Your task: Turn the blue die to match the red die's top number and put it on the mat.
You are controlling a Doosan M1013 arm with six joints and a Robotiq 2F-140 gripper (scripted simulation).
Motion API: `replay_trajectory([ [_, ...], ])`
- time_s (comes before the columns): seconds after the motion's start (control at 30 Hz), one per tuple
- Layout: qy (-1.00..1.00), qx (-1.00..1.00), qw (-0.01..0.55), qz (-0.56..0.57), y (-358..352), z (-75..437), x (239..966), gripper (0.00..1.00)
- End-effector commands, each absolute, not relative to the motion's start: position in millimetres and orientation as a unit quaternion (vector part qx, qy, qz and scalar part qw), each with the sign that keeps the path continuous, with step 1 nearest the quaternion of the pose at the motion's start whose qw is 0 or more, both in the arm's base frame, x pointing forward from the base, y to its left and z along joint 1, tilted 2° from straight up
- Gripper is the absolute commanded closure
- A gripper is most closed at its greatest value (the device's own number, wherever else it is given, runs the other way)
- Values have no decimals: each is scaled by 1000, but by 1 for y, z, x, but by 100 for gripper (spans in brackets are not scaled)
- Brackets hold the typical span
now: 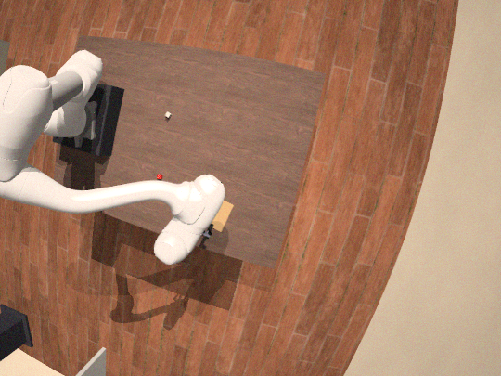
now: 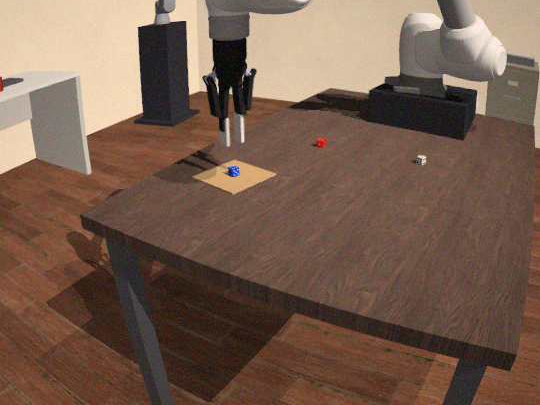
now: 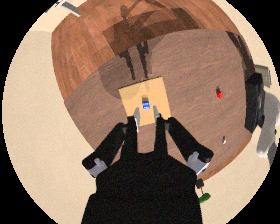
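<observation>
The blue die (image 2: 234,171) (image 3: 146,105) sits on the tan mat (image 2: 256,176) (image 3: 161,86), well inside its edges. The mat also shows in the top view (image 1: 224,213), where the arm hides the blue die. My gripper (image 2: 233,144) (image 3: 146,111) is open, its fingers partly apart with nothing between them. It hangs above the mat, higher than the blue die. The red die (image 1: 160,176) (image 2: 321,143) (image 3: 219,94) sits on the table between the mat and the robot's base. The numbers on top are too small to read.
A white die (image 1: 168,115) (image 2: 421,160) (image 3: 224,140) sits on the table (image 1: 241,128) (image 2: 350,213), away from the mat and beyond the red die. The mat lies near one long table edge. The black base block (image 2: 420,110) stands at the table's far end.
</observation>
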State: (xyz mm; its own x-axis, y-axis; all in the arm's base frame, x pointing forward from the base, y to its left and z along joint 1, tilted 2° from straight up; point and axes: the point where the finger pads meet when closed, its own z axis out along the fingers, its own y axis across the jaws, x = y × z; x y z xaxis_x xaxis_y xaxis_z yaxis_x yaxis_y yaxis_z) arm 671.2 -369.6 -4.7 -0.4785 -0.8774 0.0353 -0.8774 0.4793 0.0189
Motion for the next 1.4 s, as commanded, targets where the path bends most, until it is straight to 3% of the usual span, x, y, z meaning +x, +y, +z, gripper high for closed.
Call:
replay_trajectory([
  [0.0, -857, 512, 54, 15, -368, -3, 670, 71],
  [0.2, -850, 508, 124, 63, -367, -2, 674, 71],
  [0.5, -847, 507, 142, 71, -362, -4, 675, 71],
  [0.77, -826, 495, 234, 129, -359, -4, 678, 71],
  [1.03, -824, 494, 244, 134, -355, -7, 680, 71],
  [1.37, -788, 474, 342, 195, -351, -10, 683, 71],
])
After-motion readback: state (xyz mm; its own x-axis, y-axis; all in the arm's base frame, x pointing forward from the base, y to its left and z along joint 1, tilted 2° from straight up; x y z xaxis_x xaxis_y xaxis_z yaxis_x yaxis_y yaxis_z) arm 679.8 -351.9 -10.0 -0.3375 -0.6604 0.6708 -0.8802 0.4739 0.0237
